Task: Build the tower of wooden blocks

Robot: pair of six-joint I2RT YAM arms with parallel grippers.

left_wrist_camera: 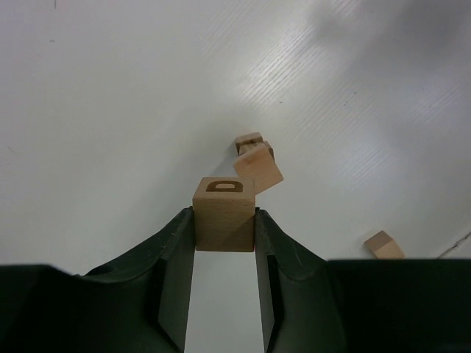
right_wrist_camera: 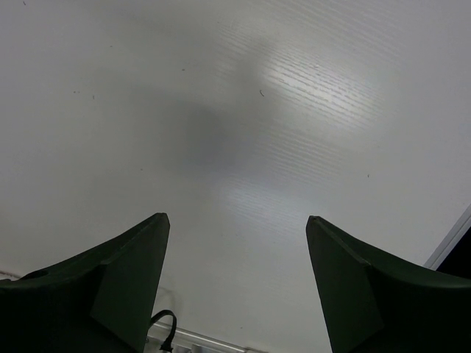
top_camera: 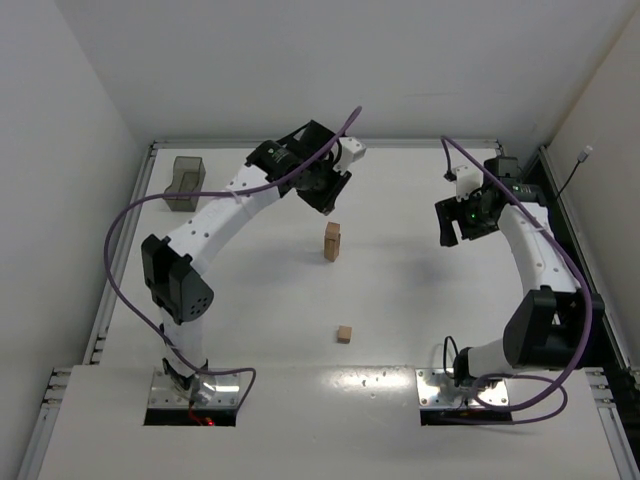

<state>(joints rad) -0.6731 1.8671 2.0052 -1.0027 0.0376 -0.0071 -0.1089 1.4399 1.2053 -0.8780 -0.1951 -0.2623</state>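
**Left pincer grips a block above the tower; right pincer gapes empty**

The tower (top_camera: 332, 241) stands near the middle of the desk (top_camera: 420, 300), a narrow column one cube wide. In the left wrist view (left_wrist_camera: 254, 158) its top cube sits twisted against the one beneath. At least two cubes show, and I cannot tell the exact count.

A held block (left_wrist_camera: 224, 215) is clamped in the left pincer (left_wrist_camera: 224, 220). The two dark fingers press flat on its opposite sides, parted only by the cube's width. Its upper face carries a dark D-shaped mark. In the top view the left pincer (top_camera: 325, 195) hangs just behind the tower, raised off the desk and not touching the column.

A loose block (top_camera: 344, 334) lies alone on the desk, nearer the arm bases and well apart from the tower. The left wrist view shows it at the lower right (left_wrist_camera: 384, 245).

The right pincer (right_wrist_camera: 235, 218) is spread wide with nothing between its fingers, only bare desk below. It hovers far to the right (top_camera: 455, 225).

A dark bin (top_camera: 184, 183) stands at the far left corner.
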